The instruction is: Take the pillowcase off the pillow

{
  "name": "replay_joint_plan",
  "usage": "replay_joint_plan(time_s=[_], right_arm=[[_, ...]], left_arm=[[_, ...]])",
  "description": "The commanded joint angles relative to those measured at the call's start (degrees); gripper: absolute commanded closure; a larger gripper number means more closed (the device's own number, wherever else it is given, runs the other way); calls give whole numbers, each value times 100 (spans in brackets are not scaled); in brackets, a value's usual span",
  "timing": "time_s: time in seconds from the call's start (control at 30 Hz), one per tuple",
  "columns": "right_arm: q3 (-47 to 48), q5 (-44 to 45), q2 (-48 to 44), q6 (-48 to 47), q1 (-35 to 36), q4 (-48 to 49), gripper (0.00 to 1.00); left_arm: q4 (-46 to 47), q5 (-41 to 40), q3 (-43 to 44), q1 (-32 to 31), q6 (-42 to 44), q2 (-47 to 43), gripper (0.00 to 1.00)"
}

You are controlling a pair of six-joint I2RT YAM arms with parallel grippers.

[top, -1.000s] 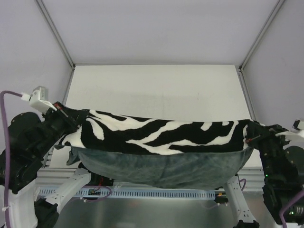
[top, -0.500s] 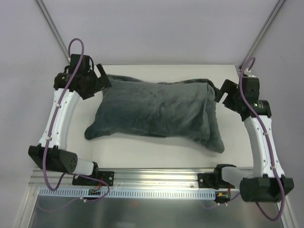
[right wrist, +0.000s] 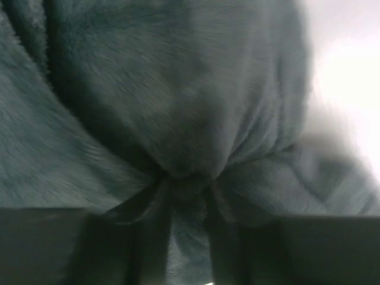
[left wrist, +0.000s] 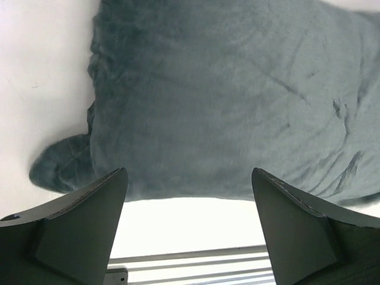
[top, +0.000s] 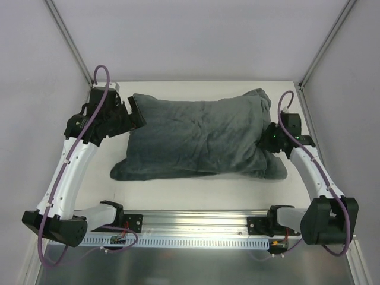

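On the white table (top: 196, 95), mid-surface, the stuffed dark grey-green plush pillowcase (top: 202, 139) lies flat, long axis left to right. No white of the pillow shows anywhere, so I judge it to be wholly inside the case.

Left gripper (top: 135, 114): at the far-left corner of the case, jaws spread wide, nothing between them. The left wrist view shows plush below both fingers and no contact.

Right gripper (top: 265, 141): at the right edge of the case. In the right wrist view (blurred), the plush puckers into folds that converge between the dark fingers. I read this as the jaws pinched onto a bunch of fabric, partway closed.

Progress: practically nil. One pinch on the right end is all I can log. Nothing is peeled back.

Left to do: find the open end. I cannot tell which side it is, though the near-left corner lies limp and flat. After that, hold the case, work the pillow out and separate the two.
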Motion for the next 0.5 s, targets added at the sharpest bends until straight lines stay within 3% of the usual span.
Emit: replay_joint_plan(time_s=[0.0,0.03,0.07,0.13,0.2,0.23,0.3,0.33,0.4,0.47], right_arm=[[-536,-631,91,738,594,909,75],[-650,-578,109,888,1337,1111,92],[-791,-499,127,1064,1771,1209,99],[-871,-428,66,1555,2936,1716,99],[-749,-192,-144,1654,3539,1868,97],[-679,-51,-259,1585,3829,1721,75],[-573,422,-766,1471,3841,1309,53],[-564,712,-979,1261,3745,1124,34],[-563,1073,-1357,1040,3517,703,19],[-616,1189,-1779,865,3314,499,13]], left_arm=[[192,78,-72,-389,136,-44,15],[218,-122,-72,-503,110,-8,15],[262,-116,-64,-713,101,53,15],[271,-72,24,-890,109,308,16],[271,-159,138,-1162,118,553,17],[271,-186,156,-1242,118,607,17],[271,-247,182,-1435,144,712,17],[279,-273,182,-1506,153,730,17],[271,-379,182,-1672,162,835,17],[279,-493,217,-1997,136,949,17]])
